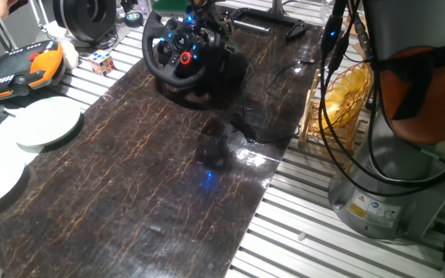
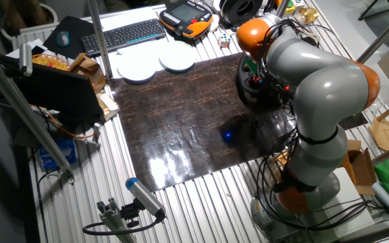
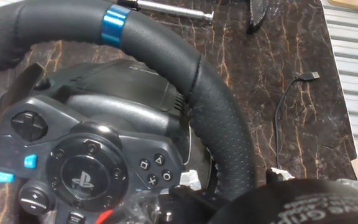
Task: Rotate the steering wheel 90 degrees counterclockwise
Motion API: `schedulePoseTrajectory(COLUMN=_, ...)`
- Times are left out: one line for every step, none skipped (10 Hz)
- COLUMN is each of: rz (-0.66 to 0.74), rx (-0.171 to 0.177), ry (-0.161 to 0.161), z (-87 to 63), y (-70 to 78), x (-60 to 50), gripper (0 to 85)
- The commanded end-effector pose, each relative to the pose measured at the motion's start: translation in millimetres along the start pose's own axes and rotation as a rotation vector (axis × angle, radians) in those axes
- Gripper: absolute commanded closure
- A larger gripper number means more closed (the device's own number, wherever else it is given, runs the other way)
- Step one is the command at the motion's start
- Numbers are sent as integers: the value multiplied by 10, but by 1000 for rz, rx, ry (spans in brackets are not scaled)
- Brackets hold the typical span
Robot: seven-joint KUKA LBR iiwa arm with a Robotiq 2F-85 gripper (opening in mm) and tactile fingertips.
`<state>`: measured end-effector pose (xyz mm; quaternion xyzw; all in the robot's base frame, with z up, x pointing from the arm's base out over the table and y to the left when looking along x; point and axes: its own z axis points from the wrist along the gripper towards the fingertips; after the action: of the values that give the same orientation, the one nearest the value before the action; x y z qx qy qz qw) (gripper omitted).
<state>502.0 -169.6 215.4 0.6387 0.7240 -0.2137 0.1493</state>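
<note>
The steering wheel stands at the far end of the dark marbled mat, beside a Rubik's cube; the gripper hangs at its upper rim. Whether its fingers are parted or closed cannot be told; the hand view shows only rim and hub.

Perforated matt leather-look rim on the steering wheel, glossy veined marble-look mat, ribbed metal table.

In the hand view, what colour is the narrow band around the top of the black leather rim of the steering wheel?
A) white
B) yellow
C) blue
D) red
C: the hand view shows a shiny blue band wrapped around the black stitched-leather rim of the steering wheel, near its top.
</note>
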Motion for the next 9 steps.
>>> schedulePoseTrajectory(rz=-2, rx=0, ry=-1, z=4, y=2, x=-2, gripper=273)
schedulePoseTrajectory(rz=-3, rx=-1, ry=-3, z=8, y=1, x=-4, gripper=273)
schedulePoseTrajectory(rz=-5, rx=-3, ry=-2, z=10, y=4, x=-3, gripper=273)
schedulePoseTrajectory(rz=-5, rx=-9, ry=10, z=10, y=4, x=-3, gripper=273)
schedulePoseTrajectory(rz=-6, rx=-12, ry=0, z=10, y=4, x=-3, gripper=273)
schedulePoseTrajectory(rz=-15, rx=-20, ry=-9, z=10, y=4, x=-3, gripper=273)
schedulePoseTrajectory(rz=-24, rx=-23, ry=-14, z=10, y=4, x=-3, gripper=273)
schedulePoseTrajectory(rz=-30, rx=-20, ry=-14, z=10, y=4, x=-3, gripper=273)
schedulePoseTrajectory(rz=-26, rx=-16, ry=-5, z=10, y=4, x=-3, gripper=273)
